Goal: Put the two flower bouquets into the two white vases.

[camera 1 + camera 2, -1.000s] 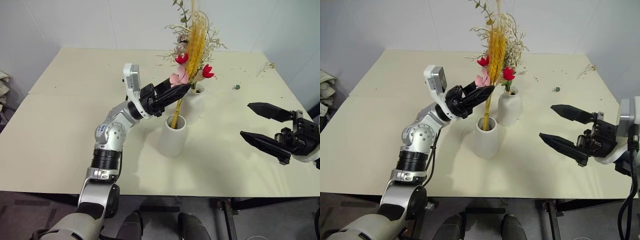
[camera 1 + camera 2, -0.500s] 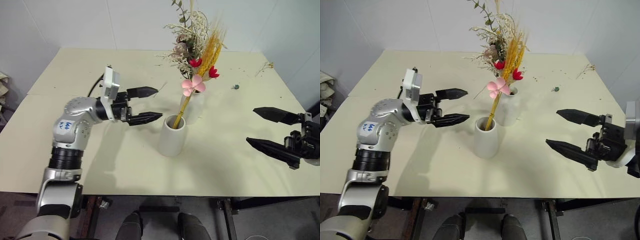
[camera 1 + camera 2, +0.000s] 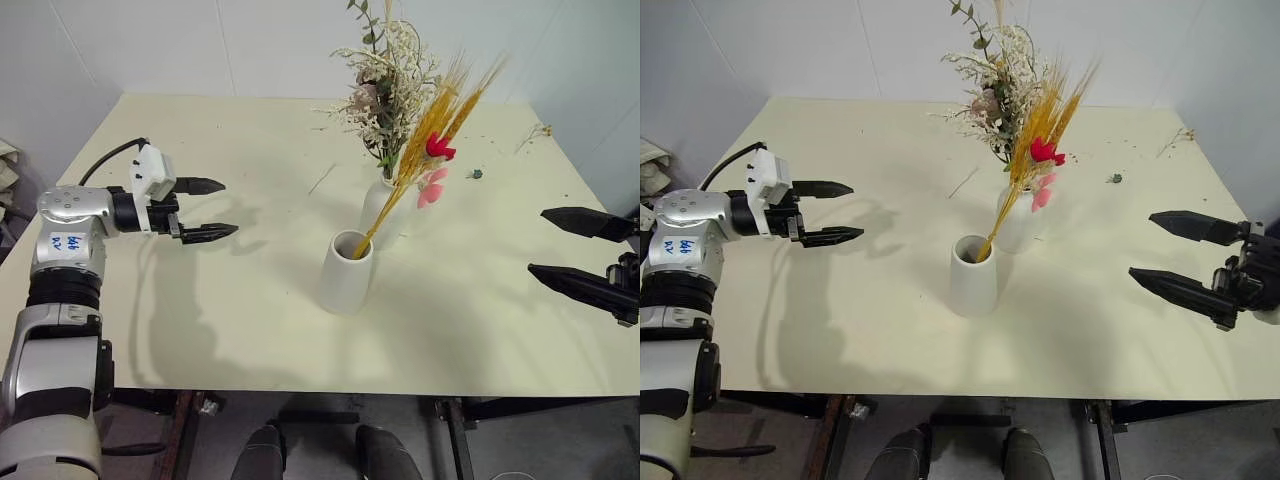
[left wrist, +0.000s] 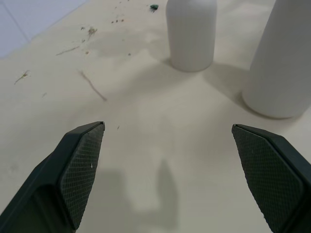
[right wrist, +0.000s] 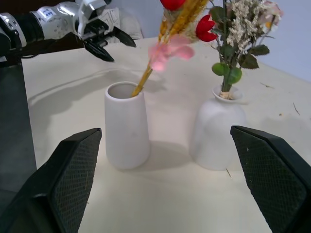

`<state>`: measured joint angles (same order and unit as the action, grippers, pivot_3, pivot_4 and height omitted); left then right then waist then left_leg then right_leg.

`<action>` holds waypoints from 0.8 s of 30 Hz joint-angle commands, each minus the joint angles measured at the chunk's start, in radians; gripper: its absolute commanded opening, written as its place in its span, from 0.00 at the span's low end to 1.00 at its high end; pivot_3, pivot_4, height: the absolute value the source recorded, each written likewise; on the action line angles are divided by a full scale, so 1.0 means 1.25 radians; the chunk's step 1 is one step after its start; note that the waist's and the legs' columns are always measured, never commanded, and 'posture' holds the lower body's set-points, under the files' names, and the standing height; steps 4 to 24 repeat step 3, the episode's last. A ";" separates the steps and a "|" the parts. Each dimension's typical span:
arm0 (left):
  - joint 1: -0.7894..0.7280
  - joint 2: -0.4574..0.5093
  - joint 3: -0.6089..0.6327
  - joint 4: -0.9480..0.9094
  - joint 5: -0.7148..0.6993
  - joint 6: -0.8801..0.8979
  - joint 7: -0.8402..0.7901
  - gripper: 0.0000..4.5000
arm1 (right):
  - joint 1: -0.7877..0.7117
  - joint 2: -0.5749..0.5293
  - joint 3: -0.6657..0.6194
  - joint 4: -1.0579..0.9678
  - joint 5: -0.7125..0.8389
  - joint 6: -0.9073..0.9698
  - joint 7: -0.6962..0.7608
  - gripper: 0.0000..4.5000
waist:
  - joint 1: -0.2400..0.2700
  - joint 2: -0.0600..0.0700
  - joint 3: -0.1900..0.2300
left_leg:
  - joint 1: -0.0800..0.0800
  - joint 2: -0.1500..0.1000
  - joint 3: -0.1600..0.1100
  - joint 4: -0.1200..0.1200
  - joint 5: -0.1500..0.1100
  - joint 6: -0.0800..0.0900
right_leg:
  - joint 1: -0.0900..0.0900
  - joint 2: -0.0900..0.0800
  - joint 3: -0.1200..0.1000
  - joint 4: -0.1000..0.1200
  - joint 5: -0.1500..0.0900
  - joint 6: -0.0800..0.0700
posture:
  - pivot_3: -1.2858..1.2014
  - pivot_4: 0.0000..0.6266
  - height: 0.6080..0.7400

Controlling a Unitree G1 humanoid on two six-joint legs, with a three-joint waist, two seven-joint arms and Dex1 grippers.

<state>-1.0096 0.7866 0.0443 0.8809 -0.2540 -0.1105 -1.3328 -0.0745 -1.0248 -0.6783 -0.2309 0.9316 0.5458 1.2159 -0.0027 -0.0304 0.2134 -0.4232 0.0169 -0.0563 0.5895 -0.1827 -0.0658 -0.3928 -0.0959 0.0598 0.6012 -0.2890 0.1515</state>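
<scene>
The left gripper point(image 3: 207, 209) has let go of the slim yellow bouquet point(image 3: 428, 135) and swung away to the left; the stalks now lean rightward in the wide-mouthed vase point(image 3: 345, 272), resting against the bushy bouquet point(image 3: 385, 80) in the bottle vase point(image 3: 1018, 222) just behind. Both bouquets look placed, so the task seems finished. Both arms hover level over the tabletop point(image 3: 200, 300), the right gripper point(image 3: 582, 254) far right, fingers spread wide and empty.

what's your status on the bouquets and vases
Left gripper open, empty, off to the side. Right gripper open, empty. Yellow bundle leaning in wide vase; bushy bunch in bottle vase. Nothing in the way.
</scene>
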 commanded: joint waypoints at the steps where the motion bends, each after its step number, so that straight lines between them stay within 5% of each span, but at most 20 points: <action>1: -0.028 0.020 0.037 0.044 0.007 -0.043 0.014 1.00 | -0.018 -0.018 -0.017 0.006 -0.009 -0.010 0.009 1.00 | 0.000 0.000 0.000 | 0.000 0.000 0.000 0.000 0.000 0.000 | 0.000 0.000 0.000 0.000 0.000 0.000 | 0.52 0.24 1.00; 24: -0.031 0.015 0.047 0.053 0.006 -0.055 0.022 1.00 | -0.025 -0.015 -0.010 0.005 -0.011 -0.008 0.006 1.00 | 0.000 0.000 0.000 | 0.000 0.000 0.000 0.000 0.000 0.000 | 0.000 0.000 0.000 0.000 0.000 0.000 | 0.52 0.24 1.00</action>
